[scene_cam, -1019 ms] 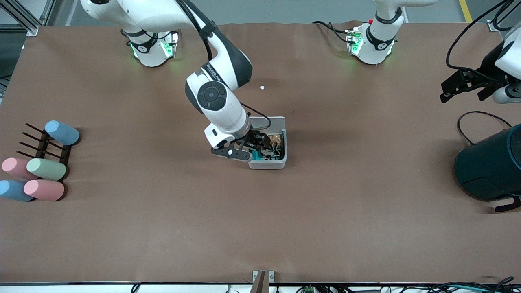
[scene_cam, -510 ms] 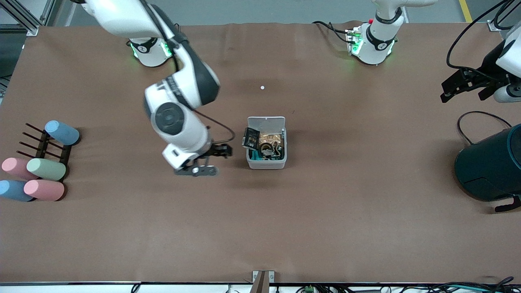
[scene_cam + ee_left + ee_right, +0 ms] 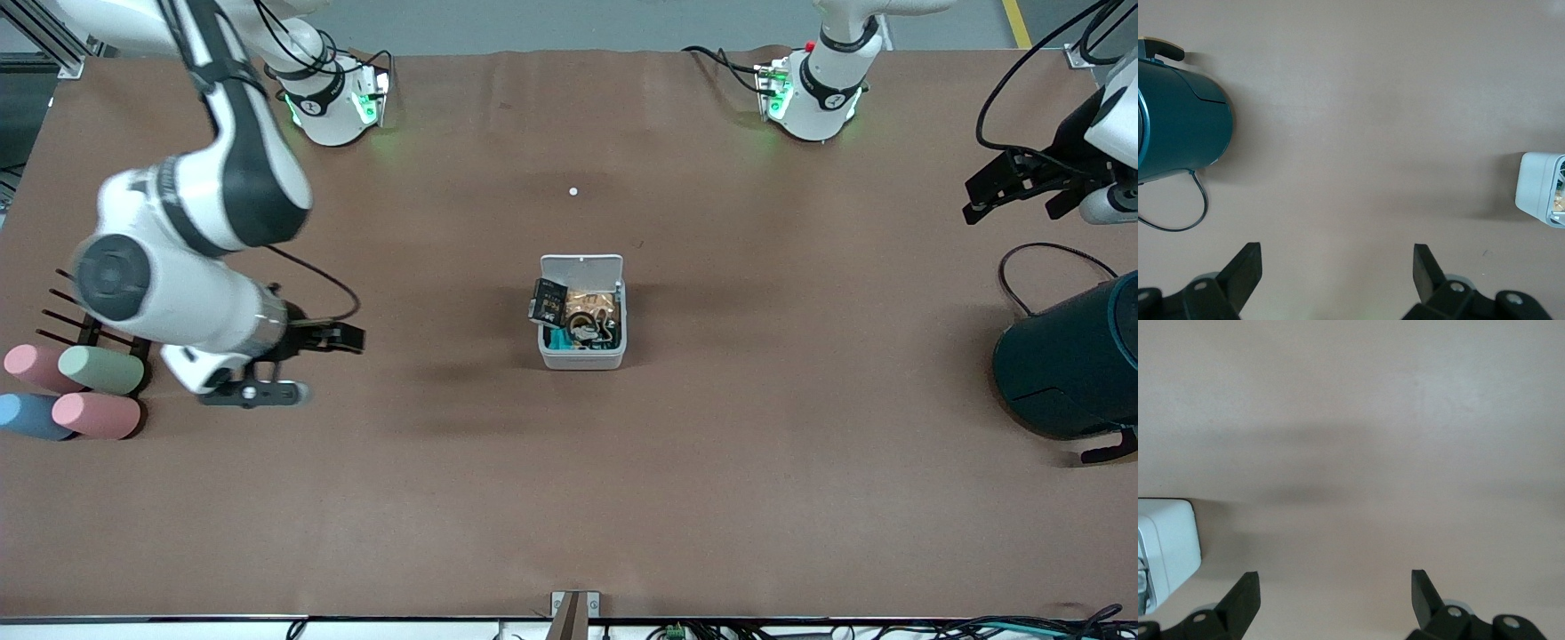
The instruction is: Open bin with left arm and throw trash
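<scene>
Right claw (image 3: pixel 342 338), fingers spread wide and empty, hangs over bare surface (image 3: pixel 711 489) toward the right arm's end, near the pastel cylinders (image 3: pixel 98 391). Front view: left claw (image 3: pixel 1005 187), also wide and empty, waits above the teal cylinder (image 3: pixel 1071 364). Mid-surface, a small grey box stands open; inside lie a brown strip (image 3: pixel 594 298), a dark ring (image 3: pixel 580 320) and a black packet (image 3: pixel 548 300) leaning over the rim. Left wrist view: box corner (image 3: pixel 1538 190), teal cylinder (image 3: pixel 1181 120). Right wrist view: box corner (image 3: pixel 1165 547).
</scene>
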